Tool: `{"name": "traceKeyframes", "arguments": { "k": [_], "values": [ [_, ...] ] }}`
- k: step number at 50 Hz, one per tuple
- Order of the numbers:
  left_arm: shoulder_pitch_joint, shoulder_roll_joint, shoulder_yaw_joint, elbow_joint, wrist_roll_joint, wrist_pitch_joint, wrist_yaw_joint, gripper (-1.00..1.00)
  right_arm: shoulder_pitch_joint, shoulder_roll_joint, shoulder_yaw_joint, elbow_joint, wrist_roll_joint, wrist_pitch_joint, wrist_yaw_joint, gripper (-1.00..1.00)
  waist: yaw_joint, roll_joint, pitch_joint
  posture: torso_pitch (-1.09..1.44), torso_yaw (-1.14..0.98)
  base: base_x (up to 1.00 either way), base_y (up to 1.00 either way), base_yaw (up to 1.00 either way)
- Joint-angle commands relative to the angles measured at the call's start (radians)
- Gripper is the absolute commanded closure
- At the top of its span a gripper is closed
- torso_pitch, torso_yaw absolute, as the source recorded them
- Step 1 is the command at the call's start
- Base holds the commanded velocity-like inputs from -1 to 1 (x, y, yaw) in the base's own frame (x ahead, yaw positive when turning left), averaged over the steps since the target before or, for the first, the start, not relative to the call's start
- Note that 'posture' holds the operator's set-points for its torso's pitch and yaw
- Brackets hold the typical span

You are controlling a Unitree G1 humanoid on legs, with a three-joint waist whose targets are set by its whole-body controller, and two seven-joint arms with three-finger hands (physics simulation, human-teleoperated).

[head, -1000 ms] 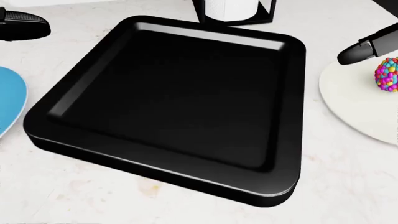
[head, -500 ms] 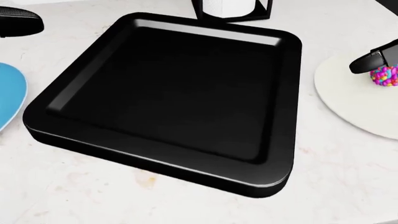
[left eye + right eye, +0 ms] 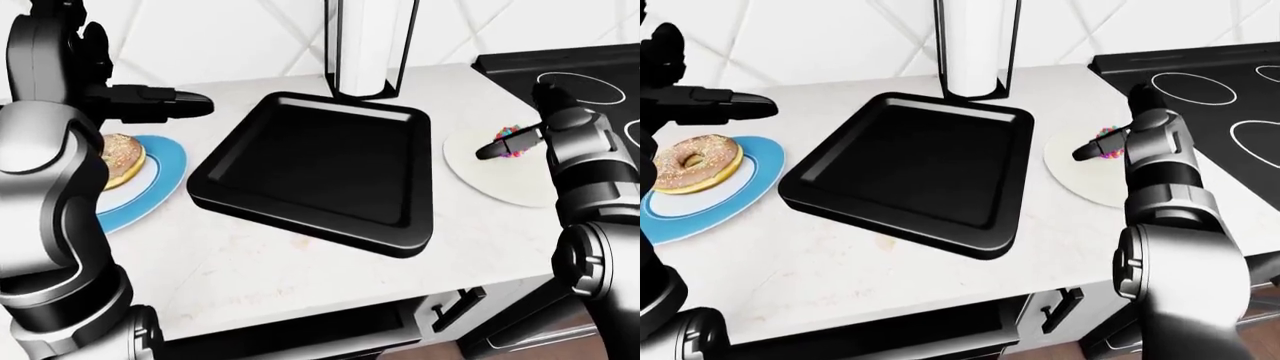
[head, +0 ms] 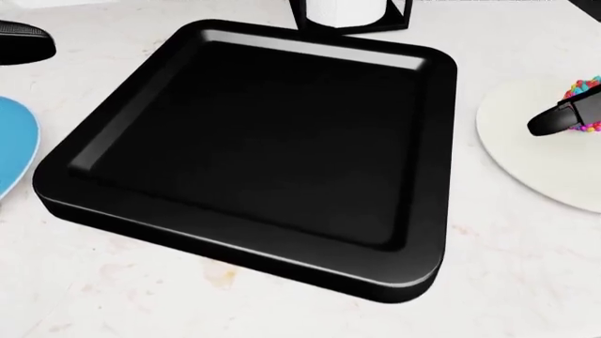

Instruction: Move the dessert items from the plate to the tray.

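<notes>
A black tray (image 4: 246,252) lies in the middle of the white counter with nothing in it. To its right is a white plate (image 4: 530,165) holding a ball coated in coloured sprinkles (image 4: 584,89). My right hand (image 3: 1085,152) hovers at that ball with a black finger (image 4: 552,121) stretched straight across it, hiding most of it; the hand looks open. On the left, a sprinkled donut (image 3: 696,160) rests on a blue plate (image 3: 752,187). Above it my left hand (image 3: 196,106) hangs open, its fingers pointing toward the tray and touching nothing.
A paper towel holder (image 3: 368,45) stands just above the tray's top edge. A black stovetop (image 3: 1200,82) lies right of the white plate. The counter's edge (image 3: 330,307) runs along the bottom, with drawers below.
In the head view my right finger has dropped down and right, from above the sprinkle ball to across it. The left hand slid further off the left edge. The view shifted slightly.
</notes>
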Motion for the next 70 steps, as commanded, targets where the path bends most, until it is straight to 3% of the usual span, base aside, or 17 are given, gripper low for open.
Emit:
{"name": "traceKeyframes", "arguments": {
  "k": [1, 18, 32, 52, 63, 70],
  "values": [
    [-0.028, 0.015, 0.009, -0.022, 0.003, -0.03, 0.004, -1.0, -0.038, -0.014, -0.001, -0.041, -0.01, -0.018, -0.007, -0.81, 0.0, -0.003, -0.029, 0.0, 0.0, 0.0, 0.0, 0.0],
    [-0.059, 0.031, 0.006, -0.033, -0.001, 0.008, 0.008, -1.0, -0.022, -0.031, 0.003, -0.08, -0.04, 0.002, 0.036, -0.62, 0.002, -0.005, -0.027, 0.0, 0.0, 0.0, 0.0, 0.0],
    [-0.049, 0.051, 0.027, -0.052, -0.008, 0.02, 0.0, -1.0, 0.023, -0.045, -0.005, -0.141, -0.062, 0.013, 0.073, -0.55, 0.002, -0.006, -0.024, 0.0, 0.0, 0.0, 0.0, 0.0],
    [-0.082, 0.063, 0.016, -0.075, -0.006, 0.077, 0.011, -1.0, 0.038, -0.025, 0.006, -0.151, -0.125, -0.021, 0.072, -0.48, 0.001, -0.004, -0.024, 0.0, 0.0, 0.0, 0.0, 0.0],
    [-0.092, 0.078, 0.024, -0.064, -0.01, 0.072, 0.0, -1.0, 0.034, -0.025, 0.004, -0.157, -0.137, -0.024, 0.081, -0.04, -0.001, -0.002, -0.024, 0.0, 0.0, 0.0, 0.0, 0.0],
    [-0.101, 0.086, 0.024, -0.07, -0.009, 0.085, -0.002, -1.0, 0.026, -0.027, 0.003, -0.158, -0.144, -0.025, 0.085, 0.09, -0.002, -0.002, -0.024, 0.0, 0.0, 0.0, 0.0, 0.0]
  ]
}}
